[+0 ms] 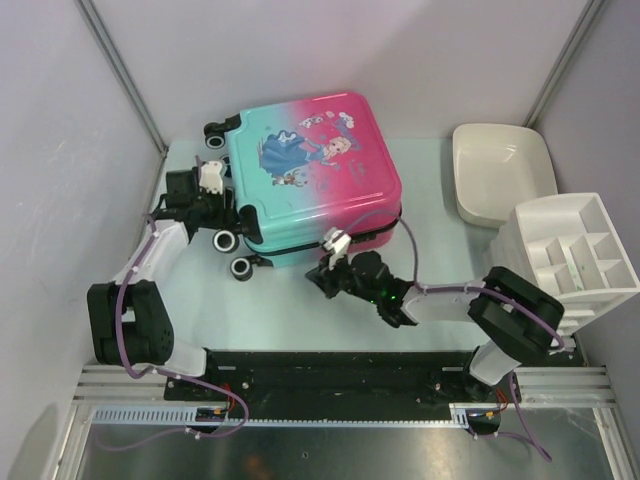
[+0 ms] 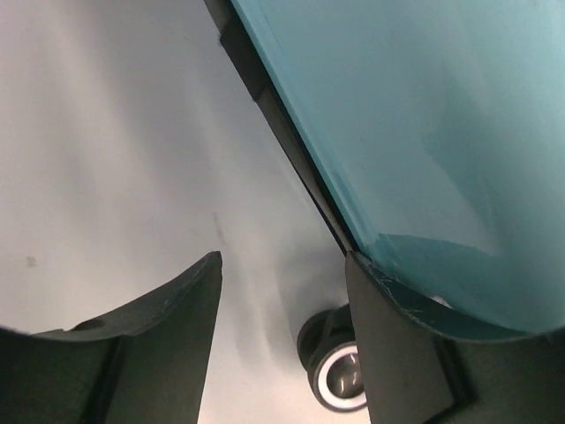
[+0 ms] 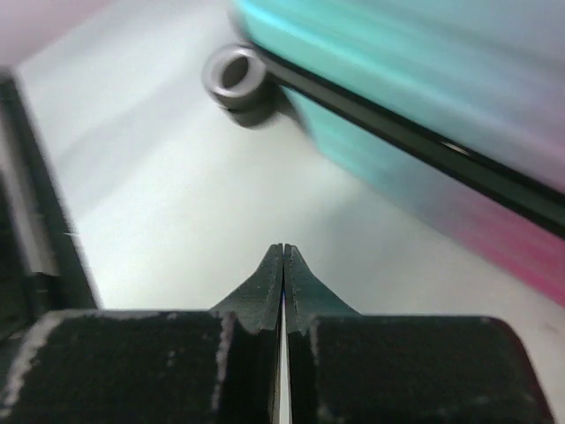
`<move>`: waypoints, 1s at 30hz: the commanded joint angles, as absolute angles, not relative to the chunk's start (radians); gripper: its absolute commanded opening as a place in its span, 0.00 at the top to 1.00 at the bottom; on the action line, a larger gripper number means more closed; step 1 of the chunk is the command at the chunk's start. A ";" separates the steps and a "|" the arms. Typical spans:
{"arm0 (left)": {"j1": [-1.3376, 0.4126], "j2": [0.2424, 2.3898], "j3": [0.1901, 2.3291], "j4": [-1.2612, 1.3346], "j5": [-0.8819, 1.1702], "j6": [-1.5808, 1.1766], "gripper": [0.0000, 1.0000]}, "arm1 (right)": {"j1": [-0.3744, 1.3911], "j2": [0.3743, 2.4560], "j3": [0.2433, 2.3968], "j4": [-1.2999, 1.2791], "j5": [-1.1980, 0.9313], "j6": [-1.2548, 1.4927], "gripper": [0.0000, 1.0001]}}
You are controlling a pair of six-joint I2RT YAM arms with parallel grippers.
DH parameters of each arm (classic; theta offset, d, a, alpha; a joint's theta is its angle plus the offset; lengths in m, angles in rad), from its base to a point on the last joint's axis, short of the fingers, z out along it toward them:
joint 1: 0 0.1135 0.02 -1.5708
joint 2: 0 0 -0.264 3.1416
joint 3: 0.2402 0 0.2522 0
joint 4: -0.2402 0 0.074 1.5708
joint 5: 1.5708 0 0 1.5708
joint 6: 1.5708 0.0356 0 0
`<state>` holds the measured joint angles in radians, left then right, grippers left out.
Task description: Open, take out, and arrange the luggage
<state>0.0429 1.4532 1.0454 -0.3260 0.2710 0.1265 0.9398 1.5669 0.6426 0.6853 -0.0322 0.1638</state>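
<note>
— Luggage (image 1: 315,180): where does it lie, and in what state?
— Flat on the table (image 1: 280,310), towards the far middle, printed face up. It is closed, with black zipper trim (image 3: 424,146) running along the seam and wheels (image 1: 240,267) at its left end.
— How will it handle?
— The hard shell looks stiff and glossy, so it is probably slippery under the pads. It is likely light for its bulk and apt to slide on its shell if pushed sideways. The broad face offers no purchase. The best hold for opening is probably the zipper pull, which no view shows clearly, and after that the lid's edge at the seam.
— Left gripper (image 2: 282,265)?
— At the wheeled end, jaws apart with nothing between them. One finger (image 2: 397,353) appears to lie against the teal corner.
— Right gripper (image 3: 282,252)?
— On the near side, just short of the seam, fingers pressed together on nothing.
— Surroundings?
— A white tub (image 1: 500,170) and a compartment organiser (image 1: 575,255) stand to the right, apart from the case.
</note>
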 commanded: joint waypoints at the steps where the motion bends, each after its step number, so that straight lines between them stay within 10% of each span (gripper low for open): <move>1: -0.066 1.460 1.000 -0.423 0.422 0.017 0.37 | 1.025 1.658 0.739 0.841 -0.086 0.227 1.00; 7: -0.042 1.453 1.012 -0.416 0.413 -0.020 0.23 | 1.019 1.671 0.802 0.818 -0.136 0.212 0.99; 20: 0.190 1.318 1.164 -0.379 0.633 0.285 0.00 | 0.618 1.177 0.692 0.149 -0.265 0.074 0.02; 30: 0.166 1.619 1.608 -0.385 0.496 0.575 0.00 | 0.324 1.170 0.673 -0.027 -0.302 0.003 0.09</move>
<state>0.1875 1.4673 1.4342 -0.3981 0.5415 0.3462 0.3721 1.1481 0.6773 0.0711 -0.2787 0.0429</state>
